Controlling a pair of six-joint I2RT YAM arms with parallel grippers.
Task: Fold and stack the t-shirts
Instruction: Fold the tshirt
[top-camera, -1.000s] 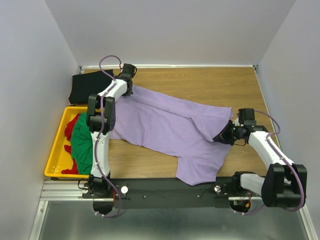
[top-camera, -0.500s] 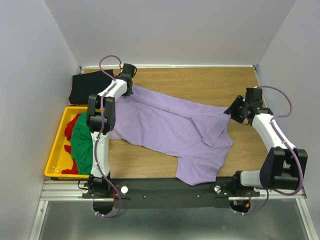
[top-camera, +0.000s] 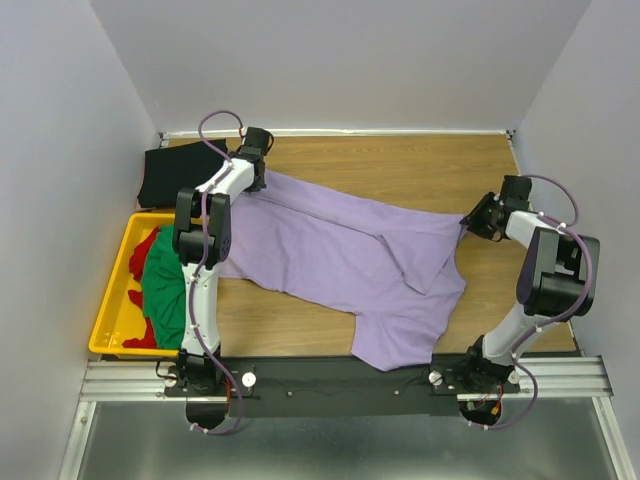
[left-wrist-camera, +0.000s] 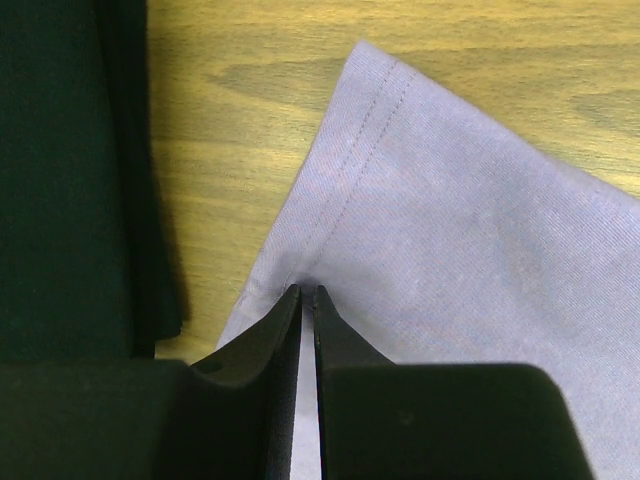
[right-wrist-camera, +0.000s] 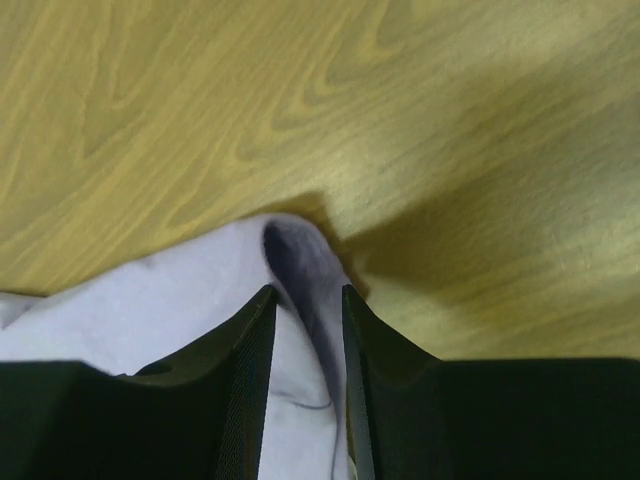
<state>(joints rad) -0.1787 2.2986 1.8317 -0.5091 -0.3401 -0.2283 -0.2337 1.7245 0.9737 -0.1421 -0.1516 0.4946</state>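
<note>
The large lavender t-shirt lies spread across the wooden table. My left gripper is shut on its far left corner; in the left wrist view the jaws pinch the hemmed cloth. My right gripper is closing on the shirt's right corner, and in the right wrist view a bunched fold of cloth sits between the jaws. The black t-shirt lies at the far left corner, also in the left wrist view. The green t-shirt and the red t-shirt lie in the crate.
The yellow plastic crate stands at the left edge of the table. Bare wood shows behind the lavender shirt and to its right. Grey walls close in the left, right and far sides.
My right gripper has moved away from me and to the right, pulling the lavender shirt's right corner outward. The left gripper has not moved.
</note>
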